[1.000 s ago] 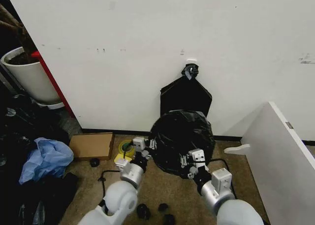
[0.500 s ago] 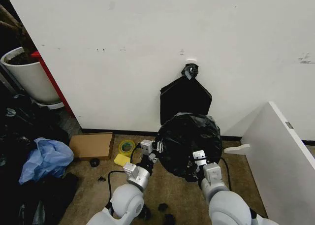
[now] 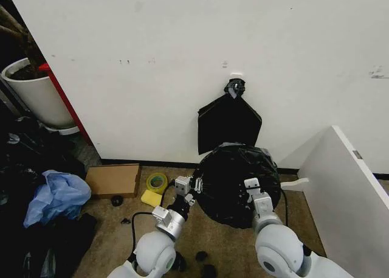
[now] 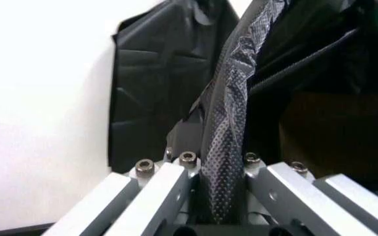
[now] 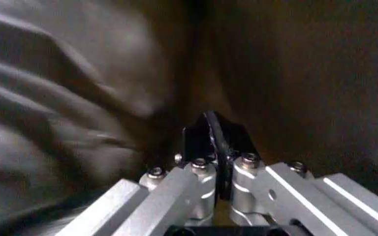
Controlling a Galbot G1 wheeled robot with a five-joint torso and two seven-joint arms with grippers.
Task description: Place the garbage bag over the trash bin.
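The garbage bag (image 3: 237,177) lies draped over the bin near the wall; the left gripper (image 3: 193,185) pinches its edge and the right gripper (image 3: 250,187) is shut inside it. I judge the next move is pushing it down into the bin

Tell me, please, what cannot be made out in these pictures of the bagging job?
- Trash bin: head view, hidden under the garbage bag.
- Right pincer: right wrist view, bag folds around it blurred.
- Left pincer: left wrist view, fingertips buried behind the pinched bag edge.
- Small black lumps: head view, too small to identify.
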